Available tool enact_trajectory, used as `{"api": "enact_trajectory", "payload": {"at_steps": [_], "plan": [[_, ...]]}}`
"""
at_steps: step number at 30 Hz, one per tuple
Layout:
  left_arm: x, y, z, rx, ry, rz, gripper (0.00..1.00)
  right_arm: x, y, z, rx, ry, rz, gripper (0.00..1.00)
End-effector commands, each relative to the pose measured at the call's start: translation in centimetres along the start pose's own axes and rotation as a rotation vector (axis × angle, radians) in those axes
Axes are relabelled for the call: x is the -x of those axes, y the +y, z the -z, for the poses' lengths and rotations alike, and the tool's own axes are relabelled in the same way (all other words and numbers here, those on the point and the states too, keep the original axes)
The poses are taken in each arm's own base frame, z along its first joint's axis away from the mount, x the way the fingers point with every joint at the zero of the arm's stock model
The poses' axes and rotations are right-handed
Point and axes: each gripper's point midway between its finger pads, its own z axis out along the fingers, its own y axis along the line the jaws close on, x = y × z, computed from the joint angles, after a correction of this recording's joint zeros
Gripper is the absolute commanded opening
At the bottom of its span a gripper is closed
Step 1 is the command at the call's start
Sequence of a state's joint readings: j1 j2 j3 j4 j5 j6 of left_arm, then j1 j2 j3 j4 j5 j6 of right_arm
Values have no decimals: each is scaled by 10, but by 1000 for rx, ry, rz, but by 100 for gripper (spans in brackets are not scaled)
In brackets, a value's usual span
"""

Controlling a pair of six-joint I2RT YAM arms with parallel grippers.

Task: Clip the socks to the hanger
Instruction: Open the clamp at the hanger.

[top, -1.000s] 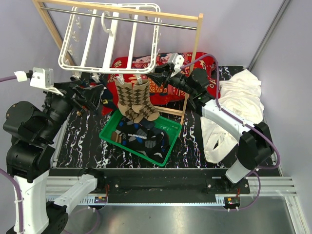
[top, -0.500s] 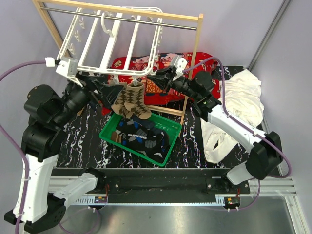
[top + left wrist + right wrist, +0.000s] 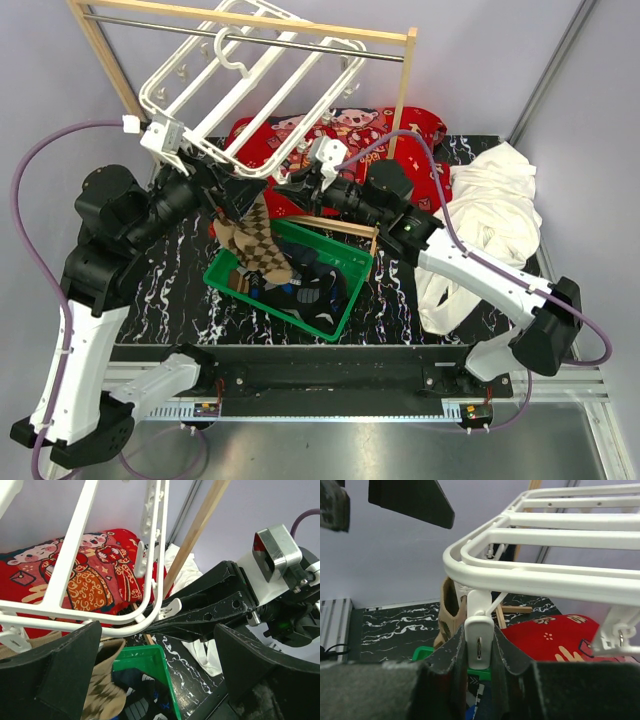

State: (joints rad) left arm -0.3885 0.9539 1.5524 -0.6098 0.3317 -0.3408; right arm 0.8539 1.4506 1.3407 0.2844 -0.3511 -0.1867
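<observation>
Since the right gripper (image 3: 479,652) has its fingers pressed against both sides of one white clip (image 3: 479,630) on the near rail of the hanger (image 3: 535,572), we judge that the coming move turns on what lies under that clip, not beside it. The hanger hangs tilted from the rod (image 3: 300,42) of the wooden rack (image 3: 402,90), and its near rail dips toward the arms. We cannot tell whether the pinched clip's mouth is parted.

A pair of argyle socks (image 3: 255,235) hangs from that same rail, just left of the pinched clip. Their long axis points straight down toward the green basket (image 3: 345,305) in the middle of the table (image 3: 170,290). The dark socks (image 3: 300,290) lie heaped in the basket, below the rail and a little toward the near edge. No single long axis can be read from the heap.

The left gripper (image 3: 232,190) is spread wide and empty. It sits close beside the top of the argyle socks, facing the right gripper across the rail. We judge it the nearer free tool. It would have to drop to the basket, then bring a sock cuff-first up to the clip.
</observation>
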Motion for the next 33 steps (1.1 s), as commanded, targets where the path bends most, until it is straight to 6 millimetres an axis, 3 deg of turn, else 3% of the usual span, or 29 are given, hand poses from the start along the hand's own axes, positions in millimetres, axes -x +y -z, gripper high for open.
{"api": "enact_trajectory", "payload": {"at_steps": [1,5,9,13,24,33], "plan": [[1,-3,7,-8,-33,-18,99,16,11,-10,25,4,-9,2],[-8,6,9,32,-27,-2,96,11,30,-26,92,35,-30,2],[-14,16,10,79,-31,14,86,17,40,-36,113,21,-36,2],[-13,31,14,161,-65,12,83,16,43,-43,109,23,-48,2],[-35,39,-4,141,-87,102,70,10,49,-54,109,22,-102,2],[-21,46,-13,166,-159,121,65,3,50,-60,68,13,-101,2]]}}
